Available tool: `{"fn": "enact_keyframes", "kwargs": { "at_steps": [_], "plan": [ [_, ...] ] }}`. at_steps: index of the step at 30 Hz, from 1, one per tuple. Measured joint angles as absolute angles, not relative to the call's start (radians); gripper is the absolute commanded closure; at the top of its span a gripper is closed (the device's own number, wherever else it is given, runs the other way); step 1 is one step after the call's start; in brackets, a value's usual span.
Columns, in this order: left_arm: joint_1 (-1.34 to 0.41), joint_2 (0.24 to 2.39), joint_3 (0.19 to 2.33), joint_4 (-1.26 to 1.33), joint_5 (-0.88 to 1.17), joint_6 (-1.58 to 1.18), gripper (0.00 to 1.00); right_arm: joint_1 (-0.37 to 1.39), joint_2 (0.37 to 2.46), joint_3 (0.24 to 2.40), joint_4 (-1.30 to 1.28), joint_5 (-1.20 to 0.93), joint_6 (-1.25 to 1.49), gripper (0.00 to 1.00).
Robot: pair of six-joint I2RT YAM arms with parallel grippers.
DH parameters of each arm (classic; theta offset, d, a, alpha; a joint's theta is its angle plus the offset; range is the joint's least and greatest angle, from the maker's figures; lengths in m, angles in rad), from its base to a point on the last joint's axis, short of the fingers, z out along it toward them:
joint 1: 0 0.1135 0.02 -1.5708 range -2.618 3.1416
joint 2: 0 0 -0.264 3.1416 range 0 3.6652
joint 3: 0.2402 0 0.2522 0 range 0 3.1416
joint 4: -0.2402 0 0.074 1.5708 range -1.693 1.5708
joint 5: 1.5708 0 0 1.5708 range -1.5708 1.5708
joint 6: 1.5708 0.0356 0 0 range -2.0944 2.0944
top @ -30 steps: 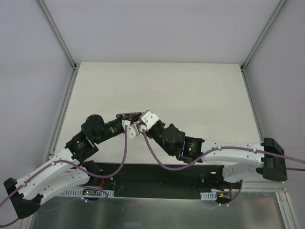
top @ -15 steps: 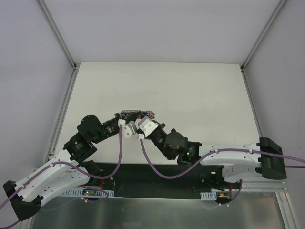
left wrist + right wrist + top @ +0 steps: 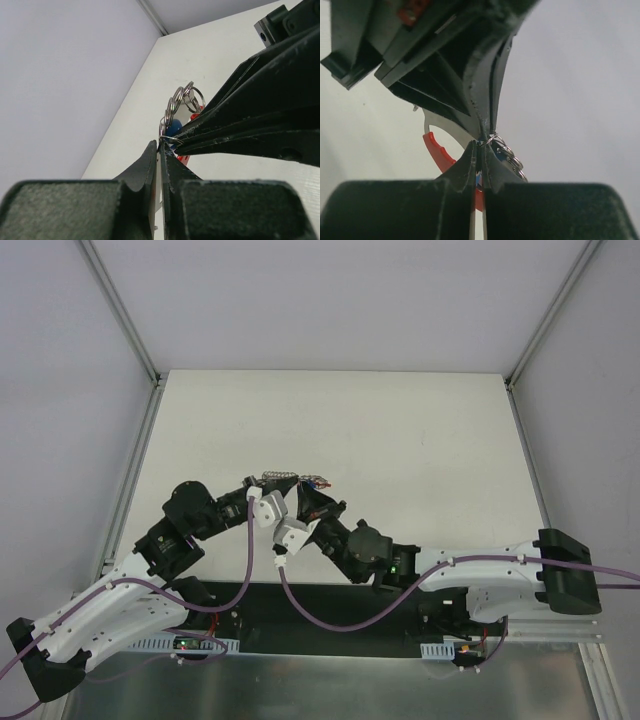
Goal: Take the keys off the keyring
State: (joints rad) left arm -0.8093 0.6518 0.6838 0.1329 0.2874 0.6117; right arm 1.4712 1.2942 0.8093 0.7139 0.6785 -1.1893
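The keyring is pinched between my two grippers, which meet tip to tip above the table. Its red tag and a flat silvery plate hang behind my left gripper, which is shut on the thin wire ring. My right gripper is shut where the thin wire ring sits, with a blue piece behind its fingers. Several small silvery rings hang beyond the tips. In the top view the silvery bunch shows just past both grippers. I cannot make out single keys.
The white table stretches away beyond the grippers, with grey walls on both sides and an aluminium frame post at the left. Both arms' purple cables loop near the table's front edge.
My right wrist has rolled, its white camera block swinging down toward the near edge. My left gripper has shifted slightly. The bunch now shows more clearly beyond the tips.
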Motion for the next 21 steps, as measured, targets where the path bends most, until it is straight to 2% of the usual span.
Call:
{"fn": "enact_keyframes", "kwargs": {
  "at_steps": [7, 21],
  "plan": [
    [-0.808, 0.652, 0.684, 0.113, 0.285, 0.604, 1.0, 1.488, 1.335, 0.814, 0.723, 0.721, -1.346, 0.99],
    [-0.796, 0.647, 0.676, 0.06, 0.296, 0.556, 1.0, 1.54, 1.492, 0.807, 0.902, 0.881, -1.651, 0.99]
  ]
}}
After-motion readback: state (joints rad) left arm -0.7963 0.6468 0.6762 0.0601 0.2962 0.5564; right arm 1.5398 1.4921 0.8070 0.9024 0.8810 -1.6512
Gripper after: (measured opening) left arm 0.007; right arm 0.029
